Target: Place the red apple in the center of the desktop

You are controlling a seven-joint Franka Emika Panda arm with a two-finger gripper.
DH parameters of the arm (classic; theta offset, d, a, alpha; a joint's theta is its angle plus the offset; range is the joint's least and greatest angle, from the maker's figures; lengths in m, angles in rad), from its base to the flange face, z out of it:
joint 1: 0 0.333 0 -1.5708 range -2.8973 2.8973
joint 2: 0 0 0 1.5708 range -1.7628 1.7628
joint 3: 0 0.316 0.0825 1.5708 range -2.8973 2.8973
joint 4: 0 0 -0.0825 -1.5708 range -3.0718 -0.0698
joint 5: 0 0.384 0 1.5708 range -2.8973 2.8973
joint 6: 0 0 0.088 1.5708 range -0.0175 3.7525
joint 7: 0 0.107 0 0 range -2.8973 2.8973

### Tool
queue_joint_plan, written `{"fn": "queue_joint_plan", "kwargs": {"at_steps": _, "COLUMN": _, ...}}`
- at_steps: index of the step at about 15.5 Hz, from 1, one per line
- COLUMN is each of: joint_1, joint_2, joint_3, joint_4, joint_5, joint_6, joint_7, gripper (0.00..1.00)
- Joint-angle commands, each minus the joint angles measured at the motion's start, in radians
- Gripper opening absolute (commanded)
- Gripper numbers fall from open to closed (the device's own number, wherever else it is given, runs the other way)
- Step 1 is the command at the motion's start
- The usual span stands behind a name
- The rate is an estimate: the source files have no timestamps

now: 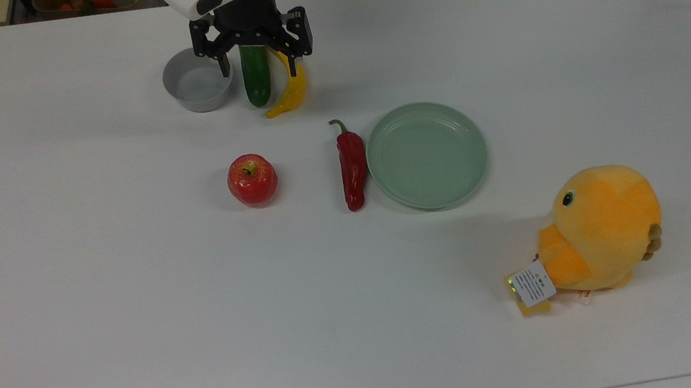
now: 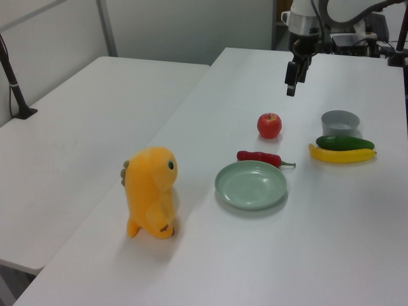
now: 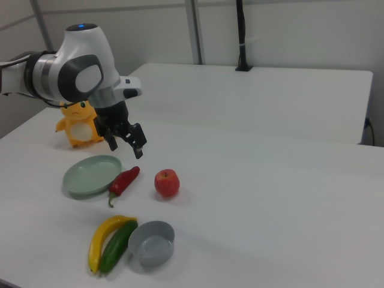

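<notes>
The red apple [image 1: 252, 179] sits upright on the desktop [image 1: 141, 315], stem up, roughly midway between the near and far edges in the top view and a little toward the top view's left of the middle. Nothing touches it; the red chili pepper [image 1: 352, 167] lies well apart on the top view's right, with the green plate [image 1: 427, 155] just beyond that.

The gripper [image 1: 254, 54] hangs in the air near the far edge, above the cucumber [image 1: 256, 79] and banana [image 1: 291, 88], its two fingers spread wide and holding nothing (the grey bowl [image 1: 199, 87] is just beside it in the top view).

As I judge it, the apple is already about where the task wants it, and the arm is clear of it. If it is to be nudged nearer true centre, the sensible way is to come straight down over the stem with the fingers wide, close across the widest part of the glossy skin, lift only slightly, and set it down gently so it doesn't roll toward the pepper. Otherwise, leave it be.
</notes>
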Motion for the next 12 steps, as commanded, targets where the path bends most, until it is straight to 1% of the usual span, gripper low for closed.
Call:
{"fn": "queue_joint_plan", "kwargs": {"at_steps": 1, "joint_1": 0.005, "joint_2": -0.054, "joint_3": -0.007, "joint_4": -0.034, "joint_5": -0.013, "joint_6": -0.038, "joint_7": -0.025, "gripper": 1.00}}
{"fn": "queue_joint_plan", "kwargs": {"at_steps": 4, "joint_1": -0.002, "joint_2": -0.070, "joint_3": -0.007, "joint_4": -0.033, "joint_5": -0.016, "joint_6": -0.046, "joint_7": -0.025, "gripper": 1.00}}
{"fn": "queue_joint_plan", "kwargs": {"at_steps": 6, "joint_1": -0.003, "joint_2": -0.073, "joint_3": -0.007, "joint_4": -0.031, "joint_5": -0.040, "joint_6": -0.055, "joint_7": -0.023, "gripper": 1.00}}
{"fn": "queue_joint_plan", "kwargs": {"at_steps": 12, "joint_1": 0.012, "joint_2": -0.067, "joint_3": -0.012, "joint_4": -0.025, "joint_5": -0.045, "joint_6": -0.078, "joint_7": -0.023, "gripper": 1.00}}
